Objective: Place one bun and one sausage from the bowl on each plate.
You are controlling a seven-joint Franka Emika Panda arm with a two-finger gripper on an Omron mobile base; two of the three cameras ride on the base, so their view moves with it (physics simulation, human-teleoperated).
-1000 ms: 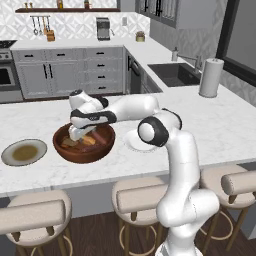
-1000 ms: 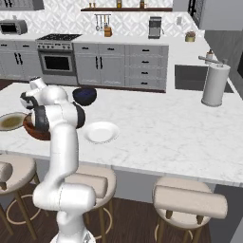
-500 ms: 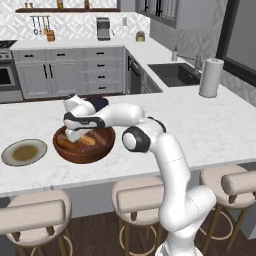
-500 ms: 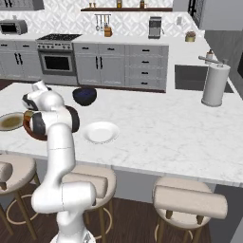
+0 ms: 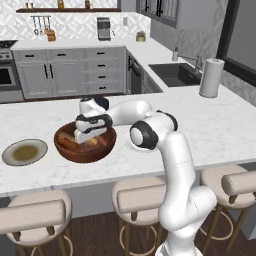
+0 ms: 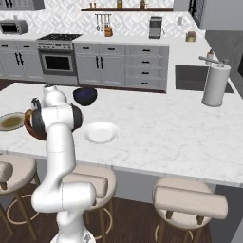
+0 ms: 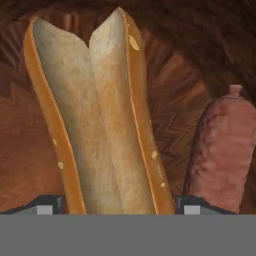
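Observation:
The reddish-brown bowl [image 5: 85,148] sits on the island between the two plates. My gripper [image 5: 83,136] reaches down inside it. In the hand view a split, golden-crusted bun [image 7: 95,115] lies lengthwise between my fingertips [image 7: 47,203], which stand open on either side of it, close to its flanks. A pinkish-brown sausage [image 7: 222,150] lies beside the bun to the right on the bowl's floor [image 7: 175,105]. The grey-rimmed plate with an olive centre [image 5: 24,151] is left of the bowl. The white plate [image 6: 101,132] is to its right. Both plates are bare.
A dark blue bowl [image 6: 85,95] stands behind the white plate. A paper towel roll [image 5: 210,77] is at the far right near the sink [image 5: 177,73]. Bar stools [image 5: 140,197] line the island's near edge.
The hand has sunk lower into the bowl and the arm's elbow has swung left over the counter. The bowl and plates have not moved.

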